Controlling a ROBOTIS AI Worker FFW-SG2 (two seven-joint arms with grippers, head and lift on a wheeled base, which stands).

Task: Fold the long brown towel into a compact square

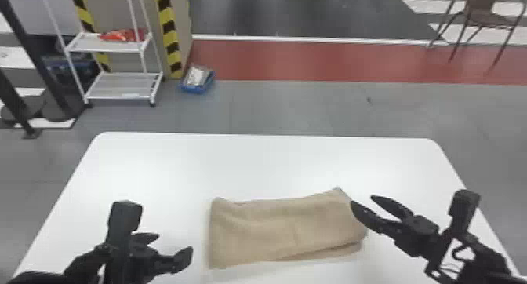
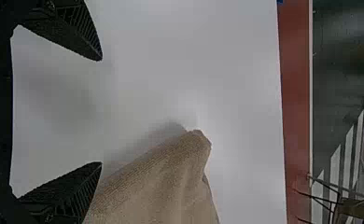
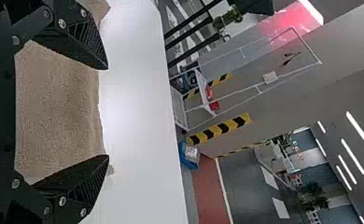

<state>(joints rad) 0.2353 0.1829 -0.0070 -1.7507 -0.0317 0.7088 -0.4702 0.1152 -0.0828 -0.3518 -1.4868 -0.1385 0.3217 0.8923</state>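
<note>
Left gripper (image 1: 173,244) is up front, fingers spread, empty; right gripper (image 1: 362,201) is open and empty too. Brown towel (image 1: 290,228) lies mid-desk (image 1: 255,165), near side, looks part-folded, imo still needs folding left-to-right into a square.

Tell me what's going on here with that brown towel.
A robot is folding a brown towel on a white table. At this moment nothing holds it: the open left gripper is off its left end, the open right gripper by its right end. The towel lies wide, a layer showing underneath, not yet a compact square.
</note>
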